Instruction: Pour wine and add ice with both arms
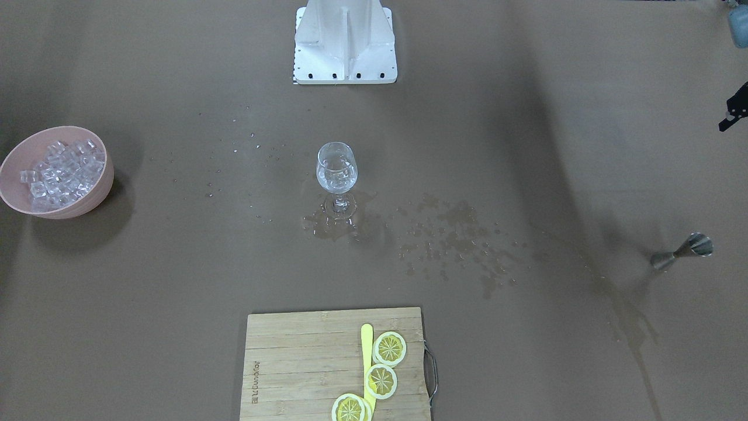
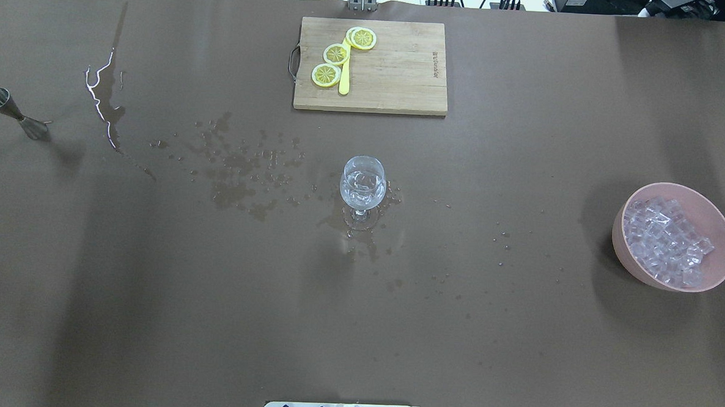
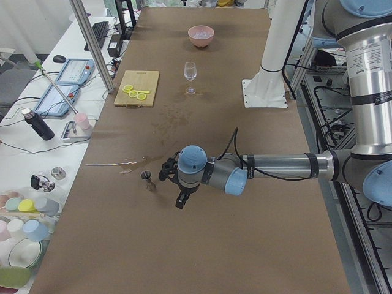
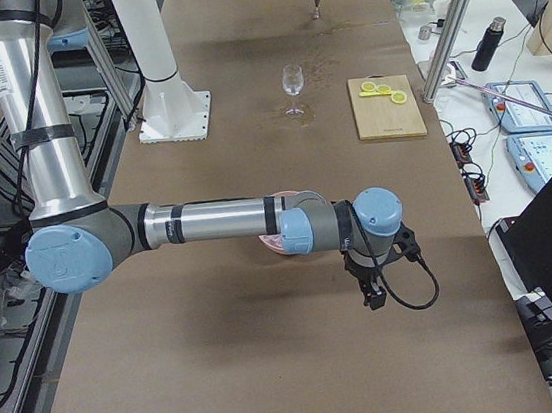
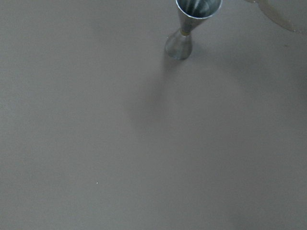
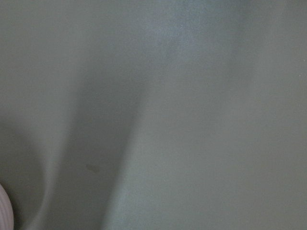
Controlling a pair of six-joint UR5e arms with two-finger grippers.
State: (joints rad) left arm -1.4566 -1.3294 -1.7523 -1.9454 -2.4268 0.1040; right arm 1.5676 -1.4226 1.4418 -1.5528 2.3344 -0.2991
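Overhead exterior view: glass charged, both arms well clear of it.

The wine glass (image 2: 363,188) stood upright at the centre of the table (image 2: 515,357). It held several ice cubes (image 2: 363,182) and what appeared to be a little clear wine (image 1: 336,182). Wet patches (image 1: 327,225) lay around its foot. The pink bowl (image 2: 635,267) of remaining ice (image 2: 664,241) sat well apart on the robot's right, and the steel jigger (image 2: 14,114) stood upright well apart on its left. The left gripper (image 3: 173,185) hung just beside the jigger and the right gripper (image 4: 375,290) near the bowl. Both grippers were open, and no load was visible. Judgement: pouring and icing looked complete or nearly so. If more ice is required, the right arm must descend squarely into the bowl.
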